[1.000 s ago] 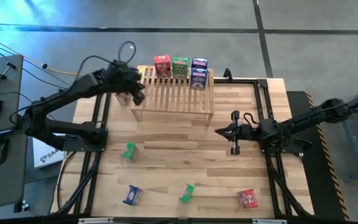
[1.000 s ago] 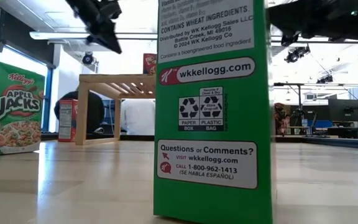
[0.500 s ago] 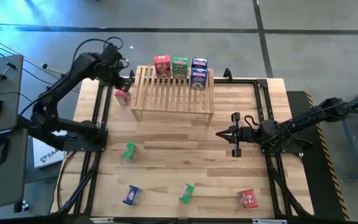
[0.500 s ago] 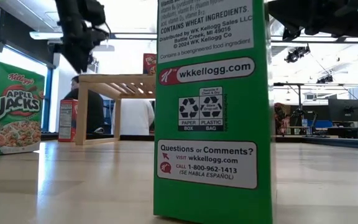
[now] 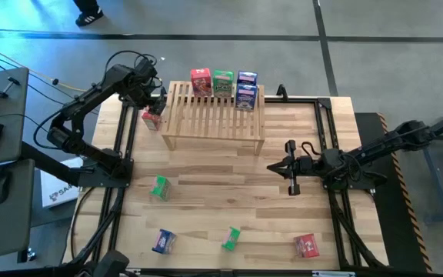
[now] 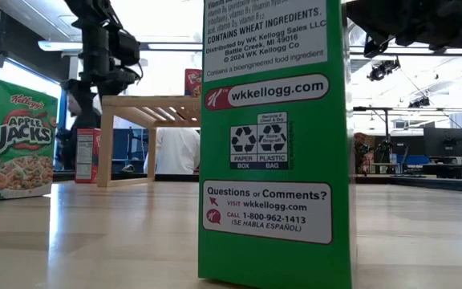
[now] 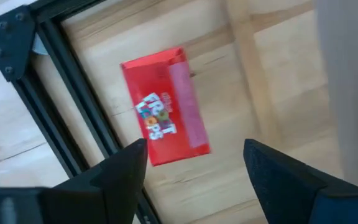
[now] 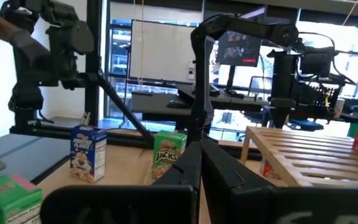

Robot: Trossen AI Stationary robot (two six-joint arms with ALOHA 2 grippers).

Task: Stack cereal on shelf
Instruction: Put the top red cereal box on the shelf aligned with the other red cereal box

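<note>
- My left arm reaches to the table's far left corner, its left gripper (image 5: 154,102) pointing down, fingers (image 7: 120,171) spread wide, holding nothing
- My right arm hovers well above the table's right half, right gripper (image 5: 290,171) closed

- tabletop (image 5: 206,192): pale wood planks, smooth, slight sheen
- shelf (image 5: 214,115): light bare wood slats, matt
- cereal boxes, e.g. red box (image 7: 165,114) by the shelf's left end: printed card, semi-gloss
- green box (image 6: 275,136): glossy printed card
- frame rails (image 5: 121,146) along table edges: black metal, matt
- left gripper (image 7: 194,165) fingers: dark matt plastic
</note>
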